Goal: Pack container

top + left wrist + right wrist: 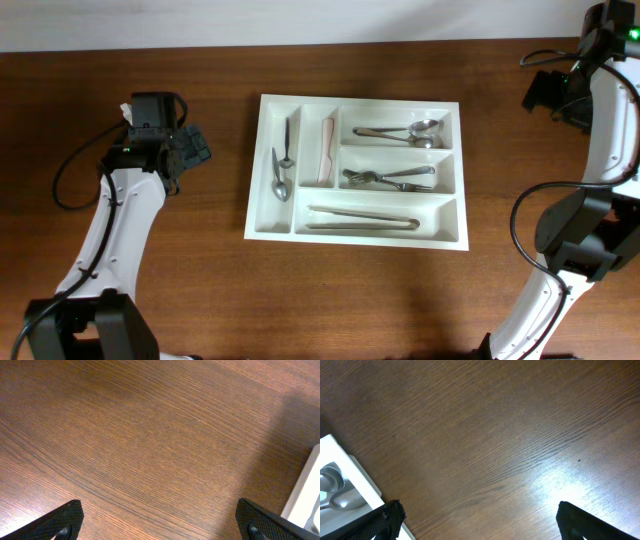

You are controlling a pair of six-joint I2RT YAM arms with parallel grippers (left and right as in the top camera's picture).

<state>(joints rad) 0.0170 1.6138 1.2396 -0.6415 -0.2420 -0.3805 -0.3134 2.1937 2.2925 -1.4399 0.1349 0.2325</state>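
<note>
The white container [258, 180] lies in the middle of the table. Its two narrow compartments hold two spoons [283, 160] and a pale knife-like piece [326, 150]. The wide ones hold spoons [415, 132], forks [388, 178] and tongs [362, 218]. My left gripper [197, 148] is open and empty over bare wood to the left of the container; its fingertips show in the left wrist view [160, 522], with the container's edge at the right [306, 495]. My right gripper [535, 95] is open and empty at the far right; its wrist view [477, 522] shows the container's corner [350, 467].
The brown wooden table [360, 300] stretches on all sides of the container. A pale wall strip runs along the far edge. Black cables loop beside both arms.
</note>
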